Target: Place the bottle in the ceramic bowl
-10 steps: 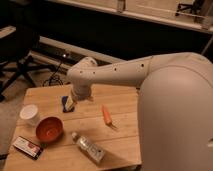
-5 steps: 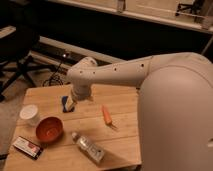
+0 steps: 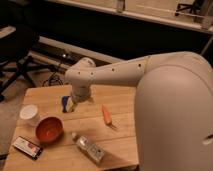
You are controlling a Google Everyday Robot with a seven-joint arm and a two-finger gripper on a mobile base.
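The bottle (image 3: 89,147) lies on its side near the front edge of the wooden table (image 3: 125,132), cap pointing back-left. The ceramic bowl (image 3: 49,129) is orange-red, upright and empty, just left of the bottle. My gripper (image 3: 67,104) hangs over the table's back-left part, behind the bowl and well away from the bottle, at the end of the white arm (image 3: 110,75). It holds nothing that I can make out.
An orange carrot (image 3: 106,114) lies mid-table, right of the gripper. A white cup (image 3: 29,114) stands at the left edge. A flat dark packet (image 3: 27,147) lies at the front-left corner. An office chair (image 3: 17,55) stands on the floor at left.
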